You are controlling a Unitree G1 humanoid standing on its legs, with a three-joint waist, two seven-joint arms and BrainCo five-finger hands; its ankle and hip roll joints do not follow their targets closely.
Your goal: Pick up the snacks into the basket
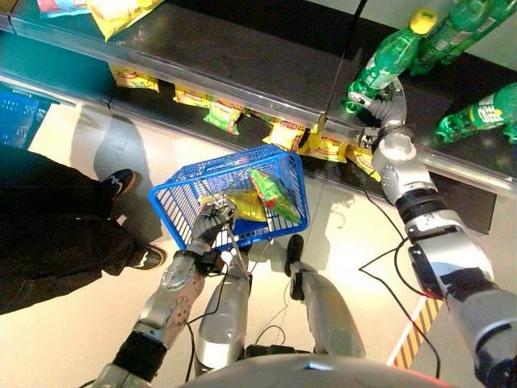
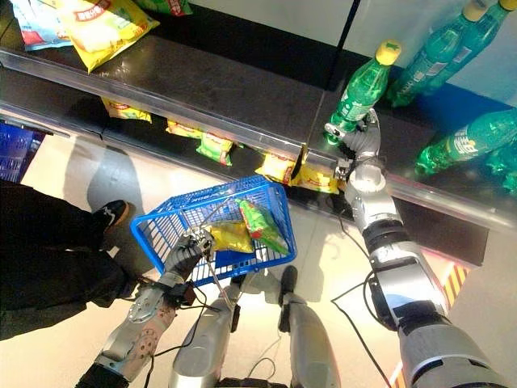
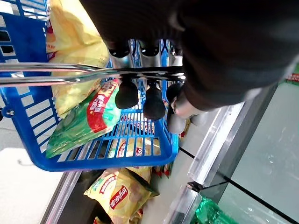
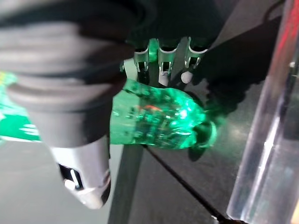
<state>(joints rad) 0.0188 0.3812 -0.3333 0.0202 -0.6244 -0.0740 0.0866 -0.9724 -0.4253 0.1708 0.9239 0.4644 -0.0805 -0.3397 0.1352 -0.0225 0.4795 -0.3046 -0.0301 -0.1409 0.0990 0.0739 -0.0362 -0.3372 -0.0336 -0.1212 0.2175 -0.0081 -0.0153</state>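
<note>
Taking the blue basket (image 1: 182,202) as our landmark and reading from left to right, we first see a person's dark trouser legs and black shoes (image 1: 121,182) on the floor to the left of it. At the basket's near rim, our left hand (image 1: 212,222) has its fingers (image 3: 127,93) curled round the basket's metal handle (image 3: 56,73), so the basket hangs from that hand above the floor. Inside the basket lie a yellow snack bag (image 1: 242,204) and, just to its right and partly over it, a green snack bag (image 1: 271,192). Beyond the basket, on the lower shelf (image 2: 145,133), a row of yellow snack packets (image 1: 284,133) sits along the front edge, and further up and to the left of the basket a larger yellow bag (image 2: 101,28) lies on the upper shelf (image 1: 242,56). To the right of the basket and above it, our right hand (image 1: 389,101) reaches onto the upper shelf and has its fingers (image 4: 161,58) and thumb open round the base of a green bottle (image 1: 386,63) with a yellow cap, which stands there. More green bottles (image 1: 477,117) stand on that shelf, right of the one at our hand.
</note>
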